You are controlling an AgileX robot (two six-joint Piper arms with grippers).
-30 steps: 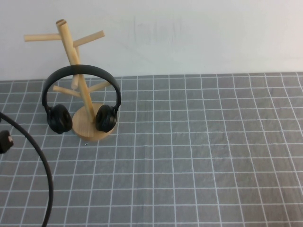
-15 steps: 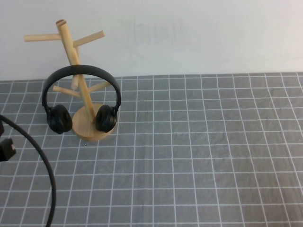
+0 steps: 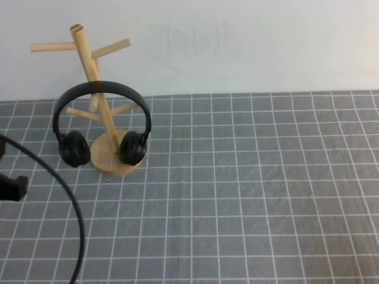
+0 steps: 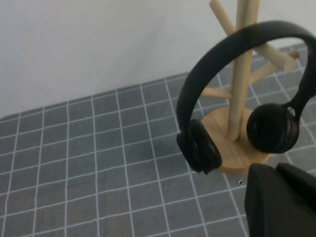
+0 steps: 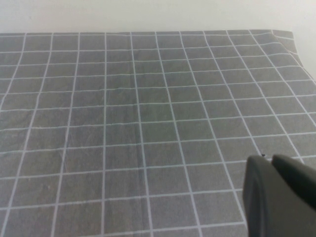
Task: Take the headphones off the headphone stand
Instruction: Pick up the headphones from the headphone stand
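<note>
hanging on light wooden tree-shaped stand [image 3: 100,127], far left of grid mat: black over-ear headphones [image 3: 100,121] | left gripper [image 3: 12,188] near, fingers unclear | right gripper [image 5: 281,197] away, fingers unclear | advice: lift headband clear of pegs

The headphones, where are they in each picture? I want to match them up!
High view: the headphones hang on the headphone stand, upper left; the left gripper is at the left edge.
Left wrist view: headphones upper right, left gripper in the corner.
Right wrist view: not there, only the grid mat and right gripper.
Shared landmark: the stand's round wooden base.
</note>
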